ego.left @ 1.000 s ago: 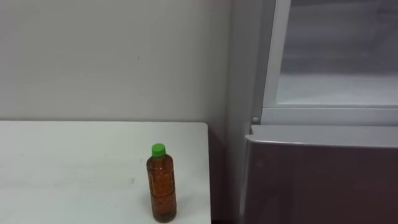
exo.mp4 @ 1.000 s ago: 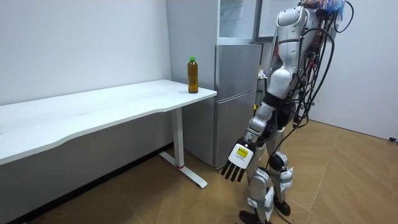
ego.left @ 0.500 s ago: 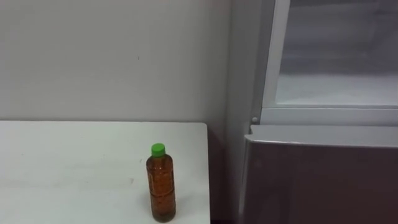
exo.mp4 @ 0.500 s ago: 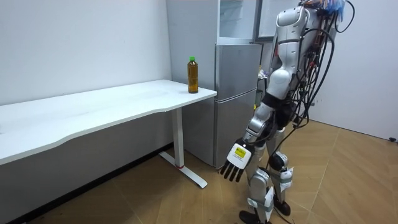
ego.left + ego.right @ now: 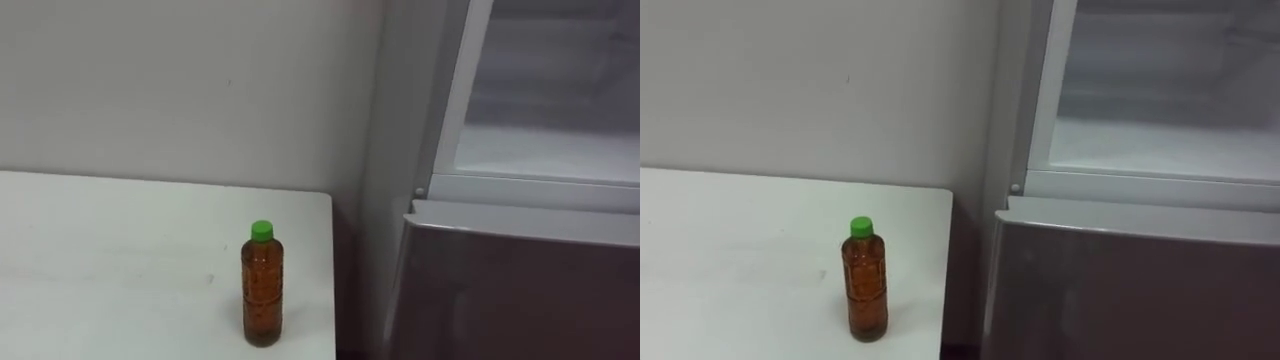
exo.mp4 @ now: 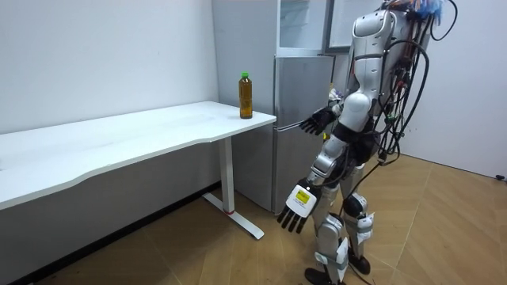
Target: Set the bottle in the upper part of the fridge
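A brown bottle (image 5: 262, 285) with a green cap stands upright near the right end of the white table (image 5: 100, 250), close to its front edge. To its right the upper fridge compartment (image 5: 545, 150) is open, its white inside showing above the shut grey lower door (image 5: 520, 290). In the room view I stand facing the fridge (image 6: 301, 127), and the bottle (image 6: 245, 95) is on the table corner beside it. My right hand (image 6: 317, 121) is raised and open in front of the fridge. My left hand (image 6: 295, 212) hangs low, open, with nothing in it.
A bare white wall (image 5: 180, 90) rises behind the table. The table (image 6: 142, 131) runs long toward the room view's left, with wooden floor (image 6: 238, 253) under and before it. The fridge stands just beyond the table's right end.
My right hand has come up in front of the fridge. The left hand has swung slightly. The eye view shifted a little with the camera; the bottle stays put.
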Robot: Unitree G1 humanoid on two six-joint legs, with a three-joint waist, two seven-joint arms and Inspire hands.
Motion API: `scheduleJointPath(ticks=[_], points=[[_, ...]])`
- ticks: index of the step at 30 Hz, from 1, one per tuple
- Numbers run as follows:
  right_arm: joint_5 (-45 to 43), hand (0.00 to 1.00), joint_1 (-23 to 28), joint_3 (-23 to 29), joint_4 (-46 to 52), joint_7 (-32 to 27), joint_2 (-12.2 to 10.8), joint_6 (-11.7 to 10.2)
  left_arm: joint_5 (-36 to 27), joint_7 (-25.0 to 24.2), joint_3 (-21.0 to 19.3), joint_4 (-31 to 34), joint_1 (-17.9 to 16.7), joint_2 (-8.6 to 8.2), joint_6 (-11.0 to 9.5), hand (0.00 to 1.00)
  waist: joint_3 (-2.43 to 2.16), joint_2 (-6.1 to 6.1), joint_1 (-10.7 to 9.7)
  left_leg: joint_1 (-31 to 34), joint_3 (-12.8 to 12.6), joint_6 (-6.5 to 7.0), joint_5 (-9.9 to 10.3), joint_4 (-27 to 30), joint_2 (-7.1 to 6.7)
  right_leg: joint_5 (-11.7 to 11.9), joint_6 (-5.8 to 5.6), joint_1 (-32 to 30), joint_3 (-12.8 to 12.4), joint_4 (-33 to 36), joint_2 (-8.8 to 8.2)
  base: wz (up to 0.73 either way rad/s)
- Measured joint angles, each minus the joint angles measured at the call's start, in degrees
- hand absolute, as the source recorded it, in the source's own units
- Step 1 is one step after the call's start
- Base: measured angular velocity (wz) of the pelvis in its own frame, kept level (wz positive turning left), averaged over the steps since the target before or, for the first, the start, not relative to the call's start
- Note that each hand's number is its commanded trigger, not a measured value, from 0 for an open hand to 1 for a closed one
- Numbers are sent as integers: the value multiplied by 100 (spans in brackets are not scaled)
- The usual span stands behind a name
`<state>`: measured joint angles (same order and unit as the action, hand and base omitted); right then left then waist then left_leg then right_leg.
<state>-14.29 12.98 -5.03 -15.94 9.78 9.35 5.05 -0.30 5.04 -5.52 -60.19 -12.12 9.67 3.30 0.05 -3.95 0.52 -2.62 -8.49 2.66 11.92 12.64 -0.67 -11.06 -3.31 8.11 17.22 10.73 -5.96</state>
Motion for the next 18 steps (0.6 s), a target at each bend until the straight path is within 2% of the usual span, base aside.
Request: scheduleJointPath(ticks=[3, 6, 9, 14, 18], points=[[-238, 0, 28, 0, 521, 171, 13, 10, 32, 34, -1, 30, 1, 3, 1, 0, -5, 9, -2, 13, -42, 2, 1, 9, 10, 13, 0, -27, -22, 1, 2, -9], [-376, 0, 43, 2, 1135, 385, 85, 8, 302, -40, -14, 28, 16, 3, -9, 0, -13, 57, 43, 33, -159, 2, 0, 6, 40, 48, 15, -71, -148, 2, 26, -17], [-447, 0, 51, 38, 1743, 441, 179, -13, 387, -85, -36, -6, -14, 5, -117, 0, -10, 78, 11, 28, -184, 4, -2, -1, 46, 67, 18, -79, -169, -3, 30, -8], [-483, 0, 49, 204, 2490, 588, 179, -21, 498, -121, -29, -57, -38, 6, -164, 0, -26, 19, 10, 7, -202, 3, -2, -13, 50, 67, 18, -79, -158, 5, 29, -1], [-412, 0, -18, 212, 3256, 669, 199, -80, 495, -134, 3, -242, 2, 58, -312, 0, -25, -38, 16, 4, -219, 3, -1, -12, 57, 69, 20, -79, -157, 8, 29, 0]])
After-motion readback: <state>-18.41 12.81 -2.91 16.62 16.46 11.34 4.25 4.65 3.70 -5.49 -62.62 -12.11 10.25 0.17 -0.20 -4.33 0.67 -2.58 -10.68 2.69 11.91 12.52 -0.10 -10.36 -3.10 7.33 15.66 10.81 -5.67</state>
